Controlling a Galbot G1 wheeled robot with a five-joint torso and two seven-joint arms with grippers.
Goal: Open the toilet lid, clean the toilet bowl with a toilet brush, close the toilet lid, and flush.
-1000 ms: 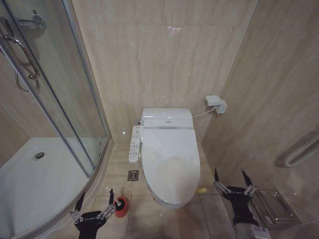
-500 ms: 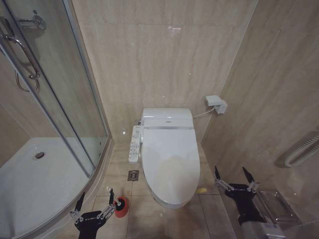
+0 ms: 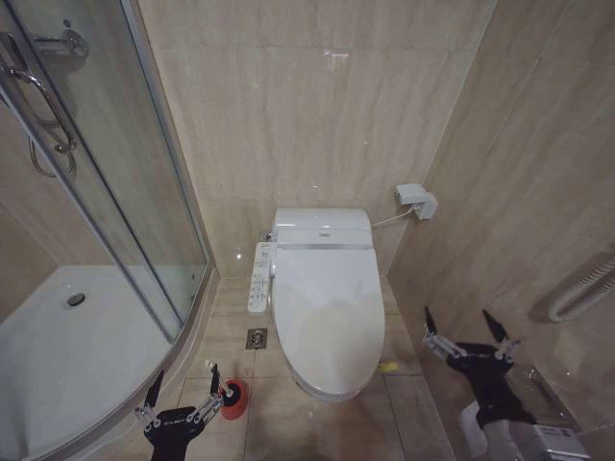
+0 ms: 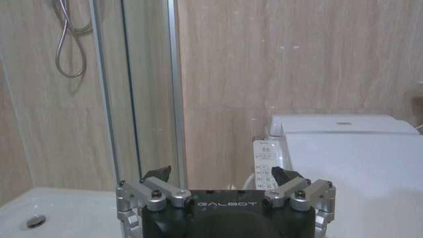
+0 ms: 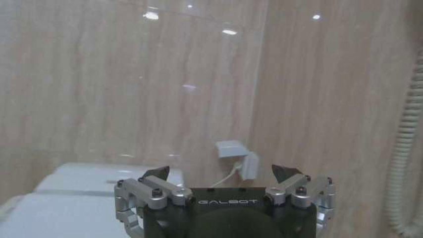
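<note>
- The toilet lid is shut, lying flat over the toilet bowl in the lower middle of the head view; only a thin rim of the bowl shows under the lid's front edge.
- A control panel with small buttons runs along the left edge of the toilet, and the white tank unit sits behind the lid against the back wall.
- The toilet brush stands in its small red holder on the floor tiles, lower left of the frame, just beside the bowl's front left corner.
- The left end effector is at the bottom left of the head view, its fingers spread apart and holding nothing; its right-hand finger reaches up close beside the red holder, and I cannot tell whether they touch.
- In the left wrist view the left end effector again shows its fingers apart, with the lid and control panel beyond it.
- The right end effector is at the lower right of the head view, near the side wall and apart from the toilet, fingers spread and empty.
- The right wrist view shows the right end effector with its fingers apart, facing a small white wall box with a cable.
- A glass shower door and white shower tray fill the left of the head view.
- A small floor drain lies between the tray and the bowl.
</note>
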